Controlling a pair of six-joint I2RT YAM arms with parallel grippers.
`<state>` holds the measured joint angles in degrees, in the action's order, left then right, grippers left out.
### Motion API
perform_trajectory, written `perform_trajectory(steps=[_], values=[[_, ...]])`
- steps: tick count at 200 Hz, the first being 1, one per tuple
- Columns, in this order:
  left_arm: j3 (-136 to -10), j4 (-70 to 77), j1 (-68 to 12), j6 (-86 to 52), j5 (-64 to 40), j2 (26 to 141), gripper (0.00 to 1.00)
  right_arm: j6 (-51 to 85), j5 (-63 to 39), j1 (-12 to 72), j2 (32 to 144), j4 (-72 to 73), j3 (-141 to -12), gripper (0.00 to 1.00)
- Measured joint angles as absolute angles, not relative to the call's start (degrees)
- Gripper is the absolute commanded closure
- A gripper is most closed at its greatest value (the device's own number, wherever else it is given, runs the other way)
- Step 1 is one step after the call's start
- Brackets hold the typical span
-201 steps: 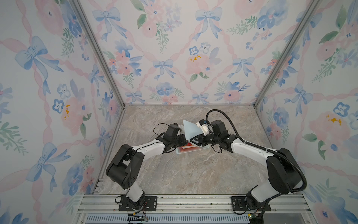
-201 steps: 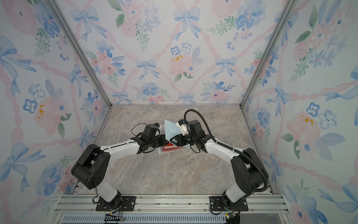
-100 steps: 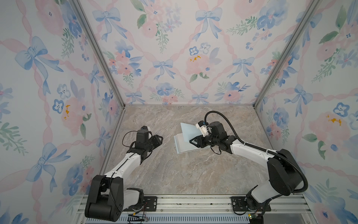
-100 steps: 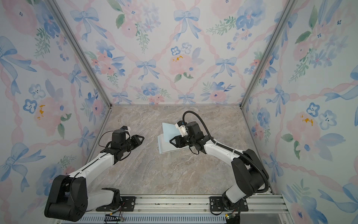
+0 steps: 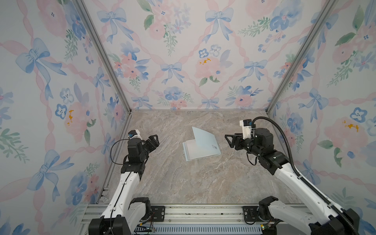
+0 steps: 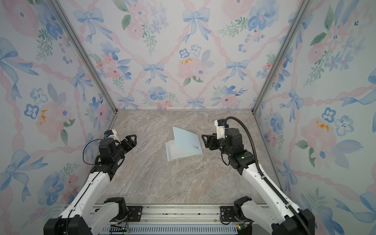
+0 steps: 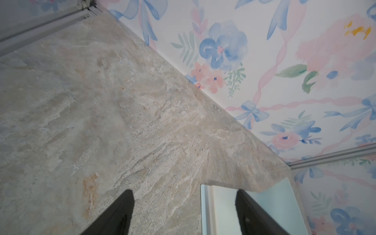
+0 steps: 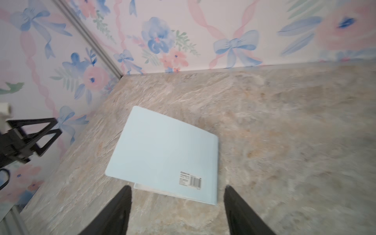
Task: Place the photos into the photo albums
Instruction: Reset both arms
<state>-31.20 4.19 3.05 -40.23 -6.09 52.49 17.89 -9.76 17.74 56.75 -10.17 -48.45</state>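
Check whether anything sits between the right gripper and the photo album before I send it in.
Nothing visible does. Only bare table lies between the right gripper and the photo album, whose cover stands partly raised.

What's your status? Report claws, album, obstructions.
Left claw open, empty. Right claw open, empty. Album on table between them, upper cover ajar, no photos visible. Nothing in the way.

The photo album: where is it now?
In a top view the photo album lies on the table, cover partly raised, between the left gripper and the right gripper, nearer the right.
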Motion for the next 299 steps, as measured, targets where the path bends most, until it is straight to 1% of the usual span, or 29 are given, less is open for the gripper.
perform_trajectory(steps=[6,26,38,50,59,72,97,120,167,185,186,188,195,221,246,273,299], values=[[-30.8,4.2,3.1,-40.1,-4.7,51.4,0.02,18.1,-9.7,15.4,56.1,-10.6,-48.3,0.22],[-29.2,4.2,3.1,-39.4,0.2,48.2,0.02,18.8,-9.4,8.3,55.4,-12.8,-48.3,0.18],[-28.3,4.1,3.1,-38.9,3.5,46.5,0.02,19.0,-9.2,4.6,55.4,-13.8,-48.3,0.13],[-27.5,4.2,3.1,-38.5,6.9,45.2,0.02,19.4,-8.5,1.7,55.4,-14.4,-48.3,0.11],[-26.8,4.2,3.1,-38.4,9.6,44.2,0.02,19.7,-7.3,-0.1,55.5,-14.6,-48.3,0.06],[-25.5,5.1,3.1,-38.1,13.3,42.9,0.02,20.3,-4.7,-2.1,55.8,-14.9,-48.3,0.06],[-20.4,9.9,3.1,-36.2,18.2,40.7,0.02,19.8,1.7,-3.7,58.0,-12.6,-47.6,0.06],[-14.2,16.3,3.1,-34.5,20.6,39.7,0.02,17.7,6.7,-3.8,60.3,-6.1,-42.4,0.05],[-5.4,29.0,3.1,-32.0,24.8,39.9,0.02,14.5,9.3,-4.1,66.2,7.7,-30.5,0.05],[-4.0,34.2,3.1,-31.6,26.8,42.1,0.02,13.5,8.6,-4.1,69.5,14.4,-27.9,0.05],[-3.9,34.5,3.1,-31.5,26.9,42.3,0.02,13.5,8.5,-4.1,69.6,14.7,-27.8,0.05],[-3.7,35.1,3.1,-31.5,27.2,42.7,0.02,13.3,8.4,-4.1,69.9,15.4,-27.6,0.00],[-3.1,37.2,3.1,-31.4,27.9,44.0,0.02,12.7,7.3,-4.1,71.3,18.6,-26.3,0.03],[-1.0,44.8,3.1,-29.7,29.4,50.2,0.02,10.8,4.7,-3.5,74.4,28.1,-21.9,0.03],[-1.2,51.3,3.1,-27.4,29.8,57.2,0.02,8.1,5.3,-0.9,74.7,34.5,-19.5,0.03],[-1.2,60.6,3.1,-25.0,29.1,65.5,0.02,3.8,6.8,4.4,75.2,39.4,-19.3,0.03],[-1.6,68.6,2.6,-22.1,26.3,74.0,0.02,0.5,7.4,6.3,77.7,40.9,-20.5,0.03]])
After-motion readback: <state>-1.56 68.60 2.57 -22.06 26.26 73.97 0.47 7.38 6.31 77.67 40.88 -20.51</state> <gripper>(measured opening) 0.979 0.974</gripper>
